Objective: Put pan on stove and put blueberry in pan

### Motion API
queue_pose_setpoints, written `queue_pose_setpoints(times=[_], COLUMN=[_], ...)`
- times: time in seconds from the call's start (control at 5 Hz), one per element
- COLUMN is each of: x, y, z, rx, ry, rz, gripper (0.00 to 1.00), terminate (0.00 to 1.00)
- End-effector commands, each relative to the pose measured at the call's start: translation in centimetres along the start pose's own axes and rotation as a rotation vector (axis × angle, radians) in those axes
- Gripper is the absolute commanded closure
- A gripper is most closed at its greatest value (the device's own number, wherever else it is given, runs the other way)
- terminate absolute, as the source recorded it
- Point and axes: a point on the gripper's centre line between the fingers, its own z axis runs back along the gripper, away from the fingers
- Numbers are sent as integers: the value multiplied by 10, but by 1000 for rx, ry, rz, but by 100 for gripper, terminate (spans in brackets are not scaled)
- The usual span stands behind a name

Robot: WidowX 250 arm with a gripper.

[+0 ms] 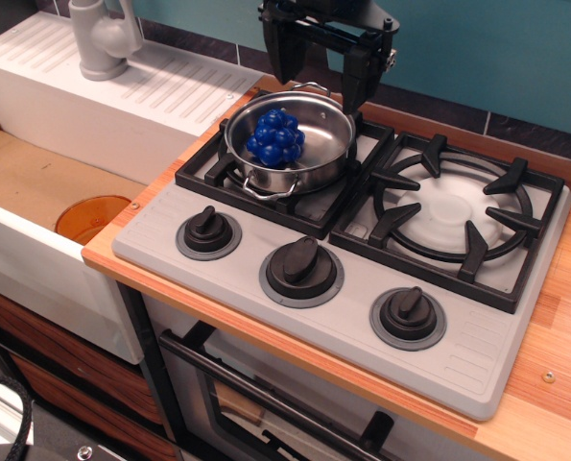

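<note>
The shiny steel pan point(309, 154) sits on the left burner grate of the light grey stove point(218, 279). The blueberry point(275, 137), a cluster of glossy deep-blue balls, lies inside the pan toward its left side. My black gripper point(321, 84) hangs open and empty above the pan's far rim, clear of the blueberry, with one finger point(287, 60) on the left and the other on the right.
The right burner grate point(453, 213) is bare. Three black knobs point(302, 267) line the stove front. A white sink point(64, 192) with an orange disc point(91, 216) in it lies to the left, with a faucet point(103, 36) behind. A wooden counter point(554, 384) runs along the right.
</note>
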Motion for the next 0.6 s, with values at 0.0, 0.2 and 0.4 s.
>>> queue_pose_setpoints(times=[0.0, 0.2, 0.4], x=[5, 3, 2], y=[-8, -9, -10], z=[27, 27, 29], rx=[0, -6, -34], ry=[-74, -77, -70], rz=[0, -6, -9], gripper=[0, 0, 0], terminate=[0, 0, 0])
